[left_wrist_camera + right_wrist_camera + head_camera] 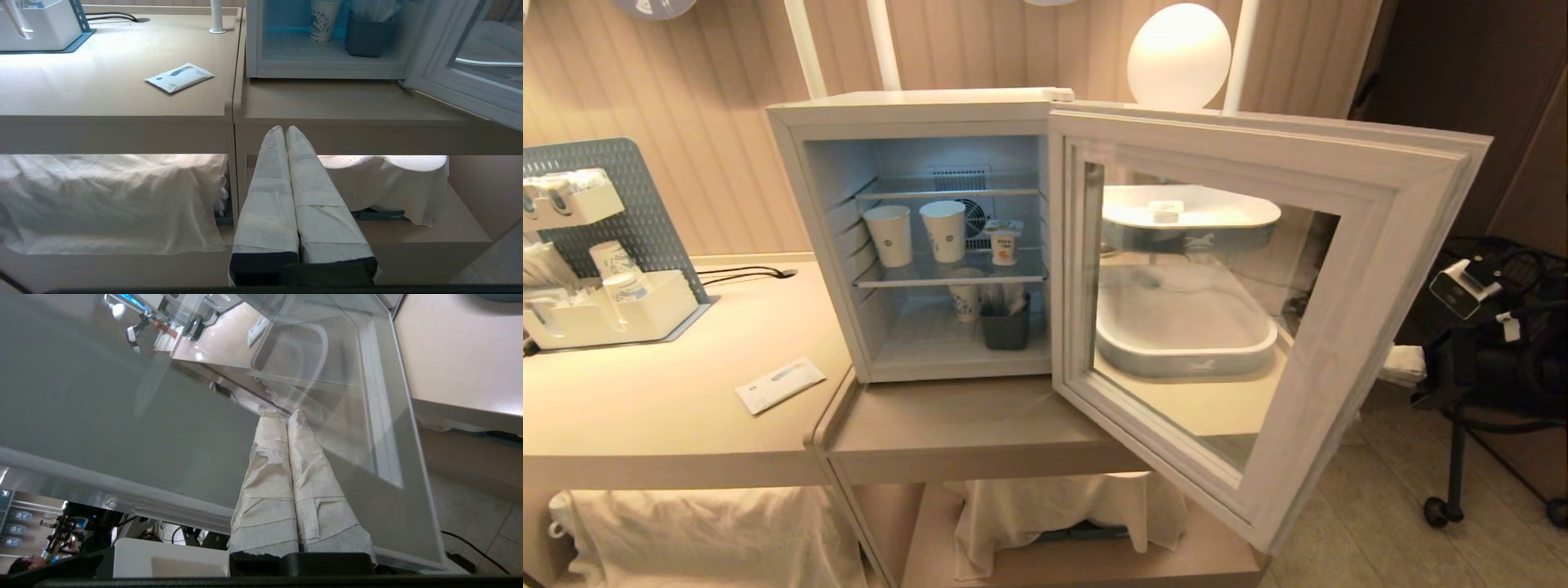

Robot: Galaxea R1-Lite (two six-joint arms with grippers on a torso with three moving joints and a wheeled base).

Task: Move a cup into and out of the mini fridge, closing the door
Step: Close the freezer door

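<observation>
The mini fridge (915,106) stands on the lower table with its door (1372,269) swung wide to the right. The cup (1005,242), small and white with an orange picture, sits on the middle wire shelf, right of two taller paper cups (888,234). Only my right arm shows in the head view. My right gripper (287,412) is shut and empty, its taped fingertips at the door's glass pane (163,416), where their reflection shows. My left gripper (284,128) is shut and empty, parked low in front of the table edge, below the fridge (327,73).
A third paper cup (966,300) and a dark bin (1005,322) stand on the fridge floor. A white packet (779,384) and an organiser (605,310) lie on the left table. A white tray (1184,343) shows through the door glass. A chair stands at the right.
</observation>
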